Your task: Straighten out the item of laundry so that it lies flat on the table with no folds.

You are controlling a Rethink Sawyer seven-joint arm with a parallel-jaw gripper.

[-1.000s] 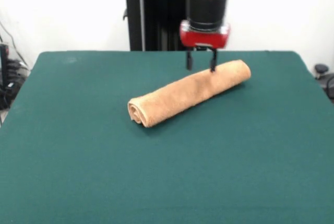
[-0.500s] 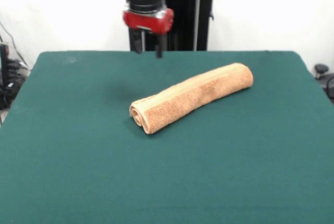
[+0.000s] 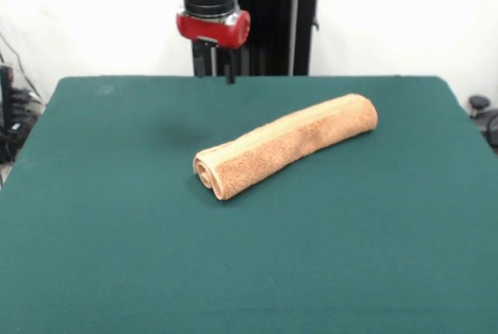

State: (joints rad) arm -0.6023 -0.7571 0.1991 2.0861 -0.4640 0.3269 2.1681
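Note:
The item of laundry (image 3: pixel 285 145) is an orange-tan towel rolled into a long cylinder. It lies diagonally across the middle of the green table (image 3: pixel 117 256), with its spiral end at the near left and its other end at the far right. My gripper (image 3: pixel 214 68) hangs open and empty above the table's far edge. It is well up and to the left of the roll, touching nothing.
Cables and dark equipment (image 3: pixel 12 116) sit off the table's left edge. A small dark object (image 3: pixel 478 104) shows past the right edge.
My gripper left the roll's far right end, rose and swung left to the table's far edge. The roll shifted slightly as it was let go.

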